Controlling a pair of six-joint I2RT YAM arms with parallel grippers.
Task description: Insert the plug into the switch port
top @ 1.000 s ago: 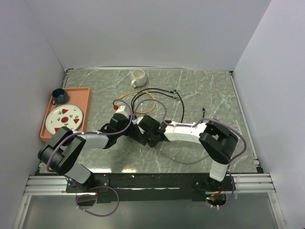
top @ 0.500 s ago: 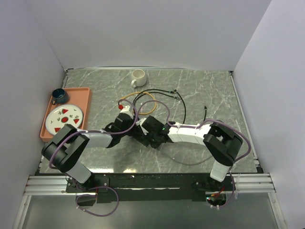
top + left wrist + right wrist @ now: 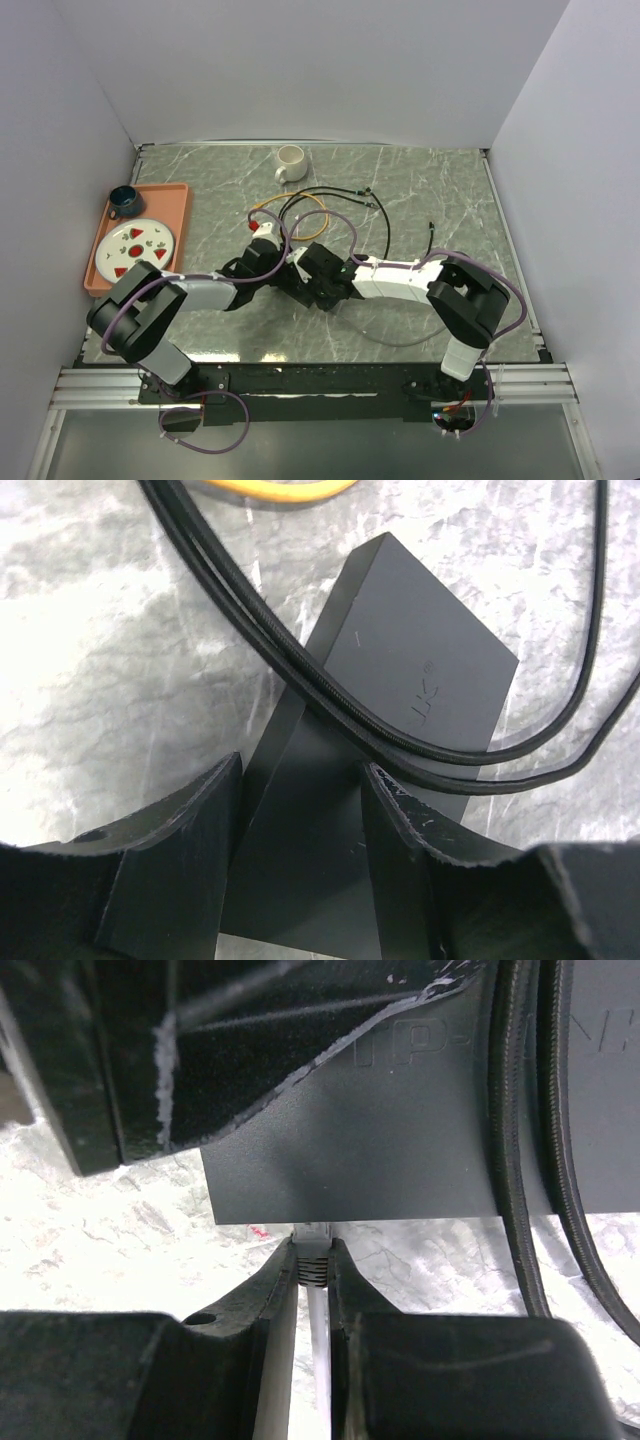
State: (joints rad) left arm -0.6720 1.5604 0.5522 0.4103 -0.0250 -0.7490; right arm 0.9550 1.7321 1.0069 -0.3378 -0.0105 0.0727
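The flat matte-black box (image 3: 410, 670) sits between the fingers (image 3: 190, 860) of my left gripper (image 3: 300, 780), which is shut on its sides. In the top view the box (image 3: 292, 270) lies between both grippers. My right gripper (image 3: 313, 1250) is shut on the grey-white ribbed plug (image 3: 313, 1263), its white cable trailing back between the fingers. The plug's tip touches the box's narrow near edge (image 3: 350, 1215). The port itself is hidden behind the plug tip. Two black cables (image 3: 330, 695) lie across the box's top.
A yellow cable (image 3: 300, 205) and black cables (image 3: 350, 192) loop on the marble table behind the grippers. A white cup (image 3: 290, 162) stands at the back. An orange tray (image 3: 178, 215) on the left holds a plate (image 3: 137, 246) and a dark blue cup (image 3: 123, 200).
Both grippers and the box shifted slightly right over the first half second. Since then the right gripper has stayed still.
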